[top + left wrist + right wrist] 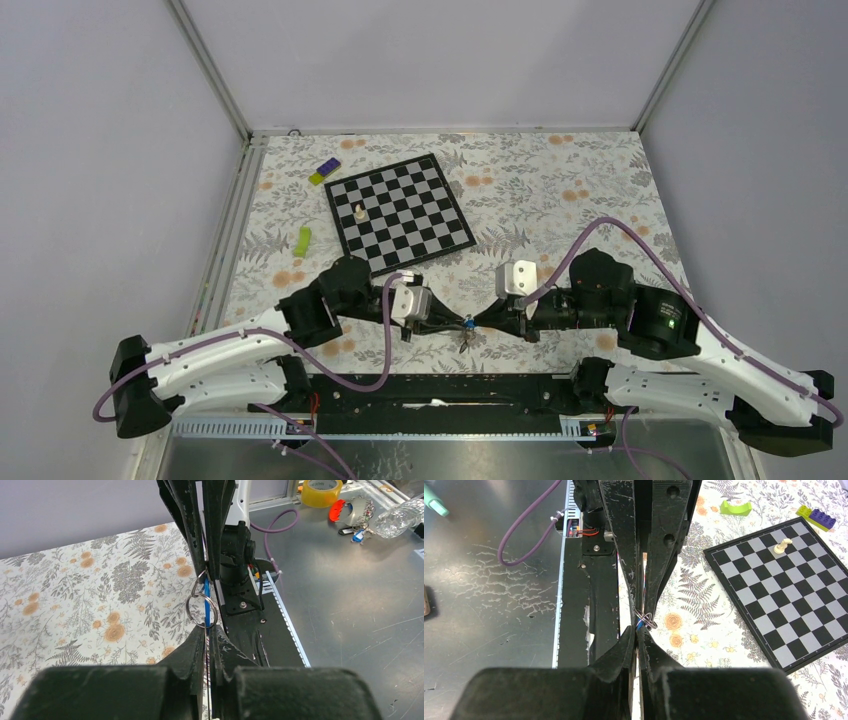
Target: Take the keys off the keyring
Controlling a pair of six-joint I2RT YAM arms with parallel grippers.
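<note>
Both grippers meet tip to tip well above the flowered table, near its front edge. The keyring [201,610], a thin wire ring with a blue tag [206,602] seen edge-on, hangs between them. My left gripper [207,629] is shut on the blue tag. My right gripper [638,630] is shut on the keyring [647,620] from the opposite side. In the top view the left gripper [452,323] and the right gripper [480,322] almost touch. Small silvery rings [464,341] dangle below the keyring [467,325].
A chessboard [398,212] with a white chess piece [359,211] lies behind the grippers. A purple-and-yellow block [324,171] and a green piece [302,241] sit to its left. A yellow tape roll [322,491] and a bottle [400,520] rest on the metal bench.
</note>
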